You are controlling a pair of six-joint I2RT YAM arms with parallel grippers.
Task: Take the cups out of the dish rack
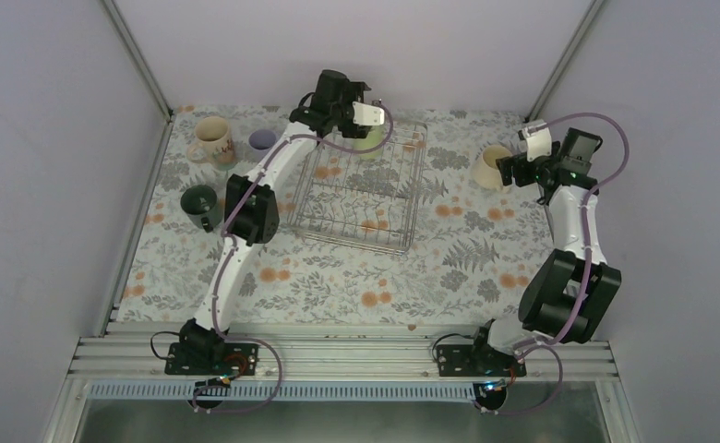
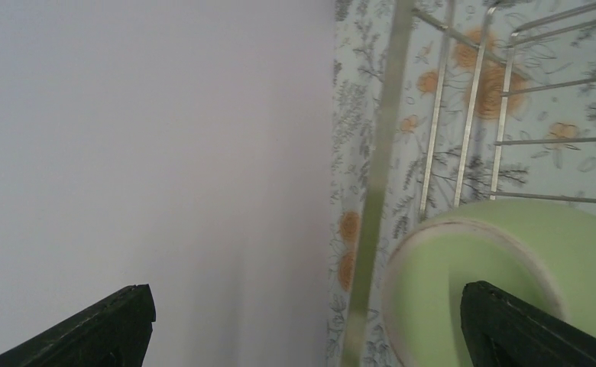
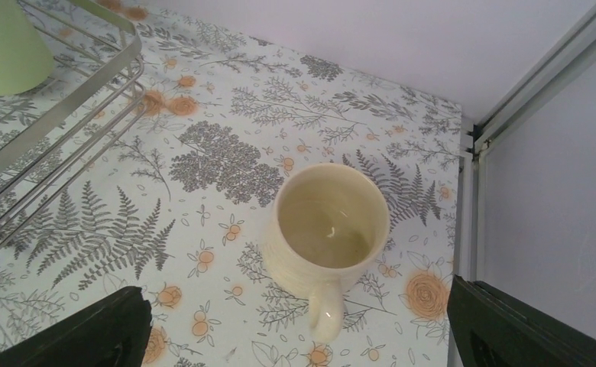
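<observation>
The silvery wire dish rack (image 1: pixel 361 189) sits mid-table. One pale green cup (image 1: pixel 370 140) stands upside down at its far edge. My left gripper (image 1: pixel 375 120) is open above it. In the left wrist view (image 2: pixel 302 329) one finger (image 2: pixel 524 329) is over the cup (image 2: pixel 501 267) and the other is beyond the rack's rim (image 2: pixel 379 153). A cream mug (image 1: pixel 490 166) stands upright on the table, right of the rack. My right gripper (image 1: pixel 515 166) is open just beside it. In the right wrist view (image 3: pixel 302 329) the mug (image 3: pixel 329 225) sits between the spread fingers, untouched.
A beige marked mug (image 1: pixel 211 140), a lavender cup (image 1: pixel 262 140) and a dark green mug (image 1: pixel 199 201) stand on the table left of the rack. The back wall is close behind the left gripper. A metal corner post (image 3: pixel 471 191) is right of the cream mug.
</observation>
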